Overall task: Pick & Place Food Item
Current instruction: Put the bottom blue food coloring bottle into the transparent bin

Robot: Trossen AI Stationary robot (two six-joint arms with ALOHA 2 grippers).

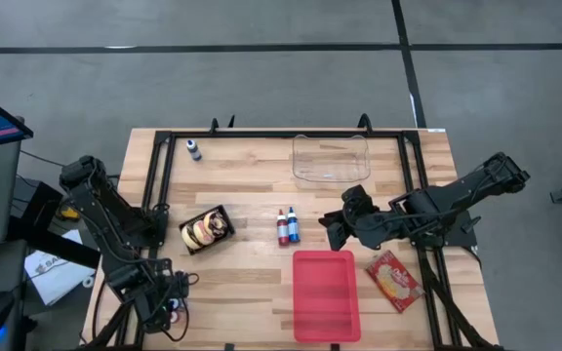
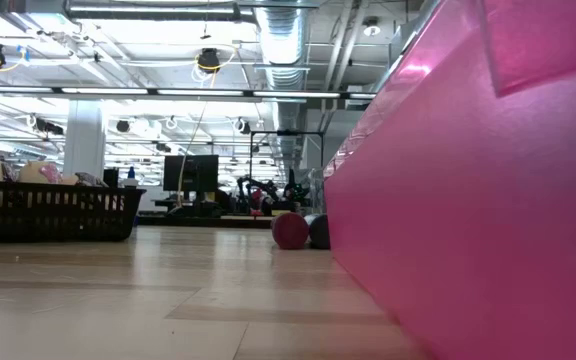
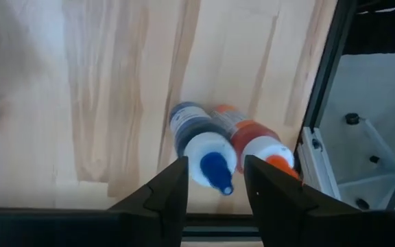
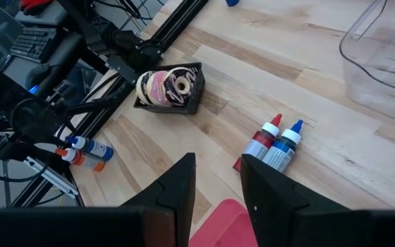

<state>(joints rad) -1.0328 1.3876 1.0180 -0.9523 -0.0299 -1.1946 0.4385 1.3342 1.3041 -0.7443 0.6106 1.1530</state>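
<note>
A black tray of doughnuts [image 1: 206, 229] sits on the table left of centre, also seen in the right wrist view [image 4: 170, 88]. My left gripper [image 3: 215, 165] hangs at the table's near left corner [image 1: 169, 310], pointing down, open. Its fingers stand on either side of a blue-capped bottle [image 3: 201, 140] that stands upright next to an orange-capped bottle [image 3: 252, 140]; they touch neither. My right gripper [image 1: 332, 232] hovers open above the table's middle [image 4: 218, 161], with nothing between its fingers.
A red and a blue bottle [image 1: 288, 226] lie on their sides at the centre. A red tray [image 1: 325, 294] lies at the near edge, a snack packet [image 1: 394, 281] to its right. A clear tub [image 1: 331, 159] and a small bottle [image 1: 194, 149] stand at the far side.
</note>
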